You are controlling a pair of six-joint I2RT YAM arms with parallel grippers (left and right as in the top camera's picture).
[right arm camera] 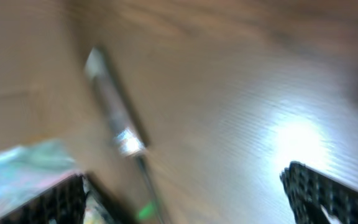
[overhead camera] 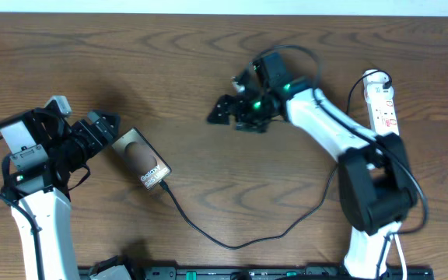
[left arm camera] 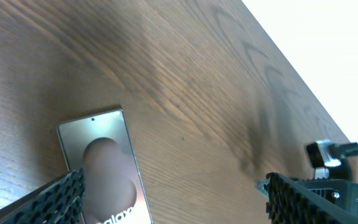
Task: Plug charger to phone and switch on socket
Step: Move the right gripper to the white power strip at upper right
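- Overhead: the phone [overhead camera: 141, 159] lies on the worktop [overhead camera: 131, 47] just beside the left tool [overhead camera: 106, 126], whose jaws stand apart. The charger [overhead camera: 232, 243] appears seated in the phone's lower end. The socket [overhead camera: 383, 105] sits at the far right, well apart from the phone. The right tool [overhead camera: 225, 97] hangs spread and empty over mid-worktop. No containers show.
- Left wrist: the phone lies below the open fingers [left arm camera: 58, 199], unclamped. Lifting straight off should avoid tugging the plug.
- Right wrist: blurred, with jaws wide and nothing between. This arm seems best placed for the switch, pressing squarely with one fingertip.

Phone [overhead camera: 140, 159] left, socket [overhead camera: 383, 105] far right
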